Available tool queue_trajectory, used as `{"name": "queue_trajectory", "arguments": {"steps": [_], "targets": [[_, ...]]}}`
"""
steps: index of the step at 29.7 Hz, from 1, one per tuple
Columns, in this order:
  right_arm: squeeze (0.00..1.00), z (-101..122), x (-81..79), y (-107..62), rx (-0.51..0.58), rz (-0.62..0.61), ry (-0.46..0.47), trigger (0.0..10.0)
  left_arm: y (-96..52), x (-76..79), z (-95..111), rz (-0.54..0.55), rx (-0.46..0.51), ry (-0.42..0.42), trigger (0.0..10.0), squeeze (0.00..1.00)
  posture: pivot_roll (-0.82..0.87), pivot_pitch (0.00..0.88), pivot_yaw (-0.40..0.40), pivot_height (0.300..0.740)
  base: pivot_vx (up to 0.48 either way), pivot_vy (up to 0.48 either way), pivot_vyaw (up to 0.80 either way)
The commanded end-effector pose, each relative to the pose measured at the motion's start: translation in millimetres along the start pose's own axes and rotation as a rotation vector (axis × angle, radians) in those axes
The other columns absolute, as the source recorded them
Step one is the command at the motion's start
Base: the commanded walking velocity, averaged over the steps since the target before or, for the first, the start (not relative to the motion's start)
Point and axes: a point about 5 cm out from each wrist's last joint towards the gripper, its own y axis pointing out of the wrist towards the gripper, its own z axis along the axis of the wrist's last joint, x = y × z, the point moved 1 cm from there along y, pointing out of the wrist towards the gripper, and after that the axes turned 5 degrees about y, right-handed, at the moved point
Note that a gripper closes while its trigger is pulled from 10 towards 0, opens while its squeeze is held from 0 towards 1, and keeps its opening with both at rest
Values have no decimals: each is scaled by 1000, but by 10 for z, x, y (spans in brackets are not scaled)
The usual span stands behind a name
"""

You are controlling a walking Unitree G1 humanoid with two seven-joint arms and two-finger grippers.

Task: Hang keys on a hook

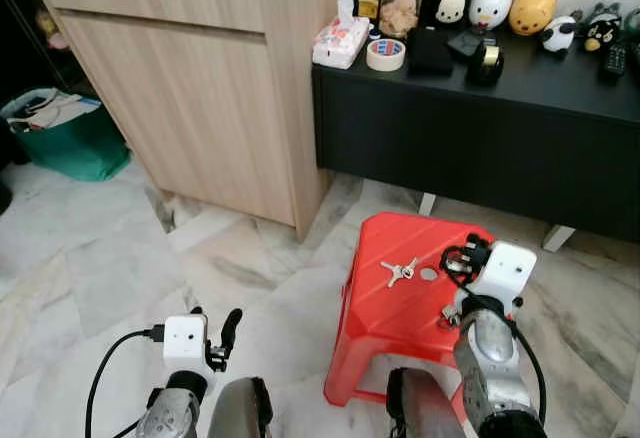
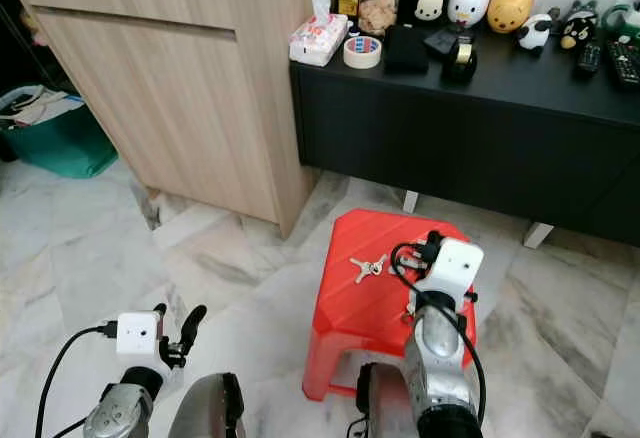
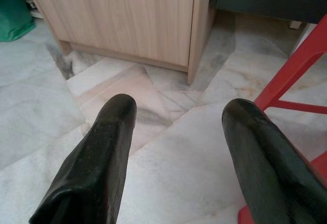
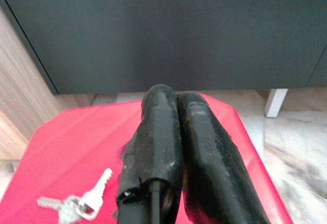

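The keys lie loose near the middle of the red stool, not yet held. The right gripper hovers over the stool's right edge, fingers pressed together, empty. The left gripper hangs low, fingers apart. Descending with fingers together could shove the keys off the stool
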Motion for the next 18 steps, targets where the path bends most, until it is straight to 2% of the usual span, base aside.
{"name": "queue_trajectory", "arguments": {"steps": [1,8,18], "targets": [[0,76,11,2,43,15,-17,10000,-22,-36,-38,18,-10,-3,10000,0,56,89,11,587,0,0,0],[0,83,24,7,43,40,-18,10000,-16,-9,-36,16,-8,-8,10000,0,47,92,7,632,0,0,0],[0,22,-43,-25,19,93,-9,10000,-19,-8,-41,20,-8,-11,10000,0,50,91,5,687,0,0,0]]}}
